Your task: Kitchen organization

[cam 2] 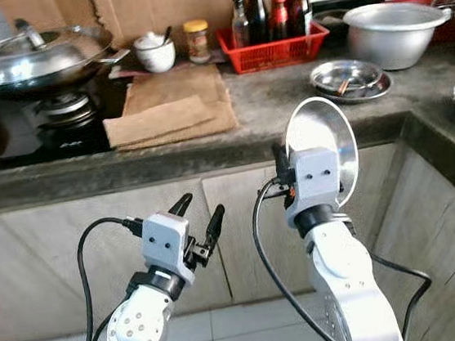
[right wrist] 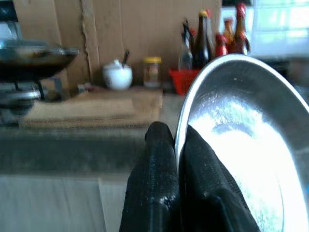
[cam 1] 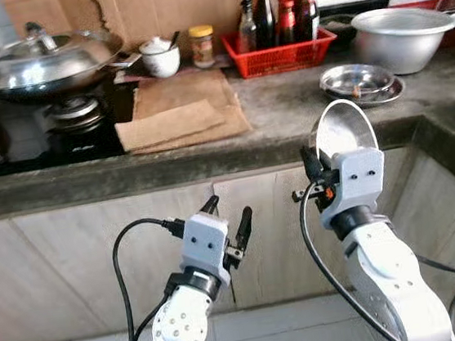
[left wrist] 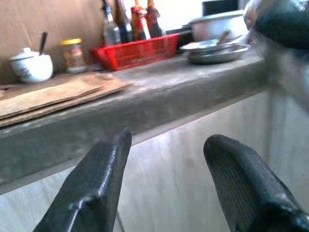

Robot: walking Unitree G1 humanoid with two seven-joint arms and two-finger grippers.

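Right end effector [cam 1: 320, 178] is clamped on rim of a steel plate [cam 1: 343, 130], held upright in front of bench [cam 1: 287, 114] edge, w/ stacked steel dishes [cam 1: 361, 83] at 1 o'clock from it. Left end effector [cam 1: 227, 221], at 8 o'clock from plate, gapes empty below bench.

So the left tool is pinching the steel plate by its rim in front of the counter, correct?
Not quite: the right tool is what pinches the steel plate by its rim, as the right wrist view shows. The left tool is open, holding nothing.
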